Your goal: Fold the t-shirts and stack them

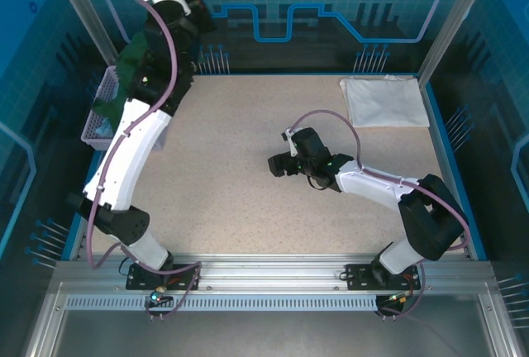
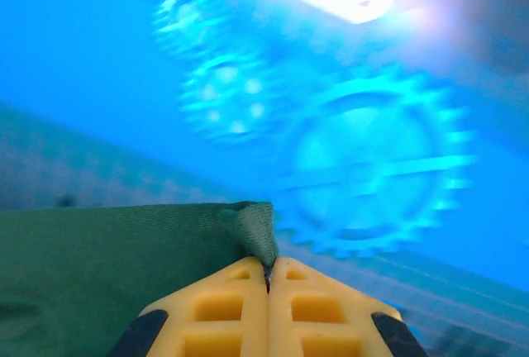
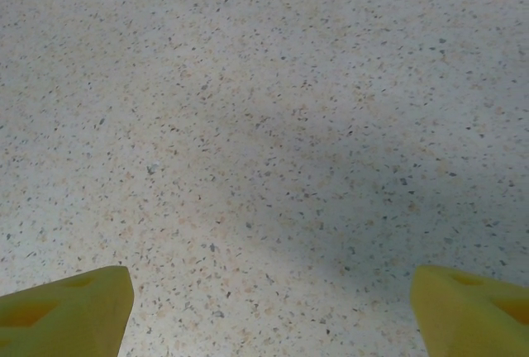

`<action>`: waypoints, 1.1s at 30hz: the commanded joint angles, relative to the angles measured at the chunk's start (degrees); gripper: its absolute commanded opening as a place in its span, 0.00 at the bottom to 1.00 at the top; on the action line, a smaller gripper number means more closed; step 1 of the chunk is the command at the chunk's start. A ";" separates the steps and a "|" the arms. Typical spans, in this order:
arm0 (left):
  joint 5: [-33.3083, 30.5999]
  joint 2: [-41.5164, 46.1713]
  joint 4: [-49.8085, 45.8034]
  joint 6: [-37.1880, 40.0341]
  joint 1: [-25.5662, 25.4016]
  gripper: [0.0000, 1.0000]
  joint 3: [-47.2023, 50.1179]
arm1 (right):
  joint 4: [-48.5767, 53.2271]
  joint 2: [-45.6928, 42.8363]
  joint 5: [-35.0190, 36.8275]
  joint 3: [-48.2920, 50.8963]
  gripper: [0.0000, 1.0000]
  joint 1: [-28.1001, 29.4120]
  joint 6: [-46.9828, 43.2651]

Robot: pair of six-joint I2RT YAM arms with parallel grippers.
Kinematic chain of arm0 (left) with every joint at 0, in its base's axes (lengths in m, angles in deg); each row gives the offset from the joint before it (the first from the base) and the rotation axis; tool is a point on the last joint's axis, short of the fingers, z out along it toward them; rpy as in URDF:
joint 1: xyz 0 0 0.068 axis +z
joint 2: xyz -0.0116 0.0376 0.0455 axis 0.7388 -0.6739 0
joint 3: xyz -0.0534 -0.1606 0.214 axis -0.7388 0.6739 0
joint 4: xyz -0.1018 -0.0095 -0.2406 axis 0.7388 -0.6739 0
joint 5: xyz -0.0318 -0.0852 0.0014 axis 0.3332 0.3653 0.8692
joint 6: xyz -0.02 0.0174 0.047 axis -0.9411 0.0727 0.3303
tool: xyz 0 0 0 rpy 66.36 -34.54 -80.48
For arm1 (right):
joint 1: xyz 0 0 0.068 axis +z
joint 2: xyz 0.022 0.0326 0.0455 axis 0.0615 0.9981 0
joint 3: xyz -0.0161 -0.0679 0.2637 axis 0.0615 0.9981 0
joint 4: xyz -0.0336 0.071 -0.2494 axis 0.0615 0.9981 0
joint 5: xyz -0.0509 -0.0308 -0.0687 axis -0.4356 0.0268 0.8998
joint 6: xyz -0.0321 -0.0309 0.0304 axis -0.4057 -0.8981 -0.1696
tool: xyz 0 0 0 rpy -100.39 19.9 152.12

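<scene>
The green shirt (image 1: 122,66) is hanging from the left gripper (image 2: 267,278), whose jaws are clenching a small fold at the cloth's edge. The rest is trailing down toward the basket (image 1: 92,130) at the left edge of the table (image 1: 248,208). The white shirt (image 1: 384,101) is lying folded flat in the far right corner, well apart from both grippers.

The step in hand looks like drawing the green shirt out of the basket so that it can be laid flat. To do it well, the lift is needing enough height for the hem to clear the basket rim before any sideways swing, or the cloth may be dragging the basket along. The pinch is taking in little cloth, so a slow, even carry is suiting it better than a jerk. A second corner taken by the right gripper (image 1: 277,164) would be helping the shirt spread rather than bunch.

The left arm is reaching high over the basket, its wrist tipping up toward the back wall. The right arm is bending low across the middle of the table, its gripper pointing left and its jaws standing wide apart over bare tabletop, grasping nothing.
</scene>
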 commanded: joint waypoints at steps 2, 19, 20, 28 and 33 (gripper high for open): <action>7.19 -7.10 -6.83 2.51 -4.86 0.00 -10.73 | -0.62 -4.05 4.62 1.45 0.88 0.57 0.89; 21.11 -5.43 -26.55 -17.08 -3.21 0.90 12.28 | -0.18 -16.38 7.79 13.06 0.91 -14.18 16.02; 20.20 -1.92 -24.82 -18.98 -3.09 0.90 18.41 | -0.11 -16.12 7.14 12.97 0.91 -14.39 16.15; 21.71 16.83 -22.49 -33.23 -2.82 0.79 53.96 | -0.16 -10.12 -1.04 9.12 0.87 -12.94 14.35; 23.15 27.61 -15.44 -45.94 -3.14 0.78 74.75 | -0.62 -7.79 0.37 7.56 0.85 -5.82 16.05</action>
